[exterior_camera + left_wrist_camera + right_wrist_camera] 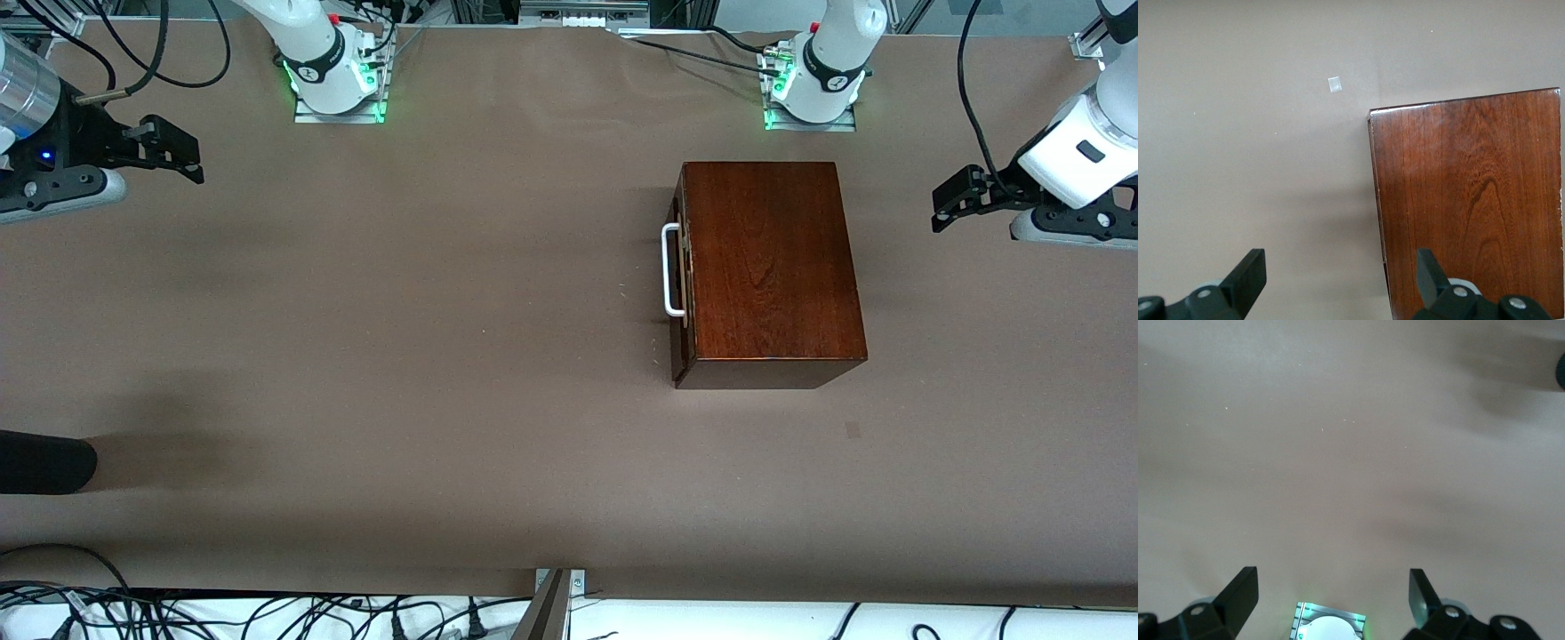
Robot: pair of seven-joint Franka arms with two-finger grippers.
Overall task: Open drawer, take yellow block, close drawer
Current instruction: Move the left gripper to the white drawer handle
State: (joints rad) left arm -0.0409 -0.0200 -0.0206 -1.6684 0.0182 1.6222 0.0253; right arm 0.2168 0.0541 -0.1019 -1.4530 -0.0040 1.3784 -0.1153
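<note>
Drawer (680,271) sits pushed fully into its dark reddish-brown wooden box (769,262), its white bar handle (671,270) at the box's nine o'clock face in the front view, toward the right arm's end. The box rests on the brown tabletop (400,311) near the left arm's base. Left gripper (956,197) hangs with fingers spread, empty, at the box's three o'clock. Right gripper (173,151) waits open and empty over the tabletop's right-arm end.

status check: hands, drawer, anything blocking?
Left hand open, over bare table at its own end. Right hand open, empty, at its end. Drawer shut, handle untouched; yellow block not visible. Nothing near the handle.
</note>
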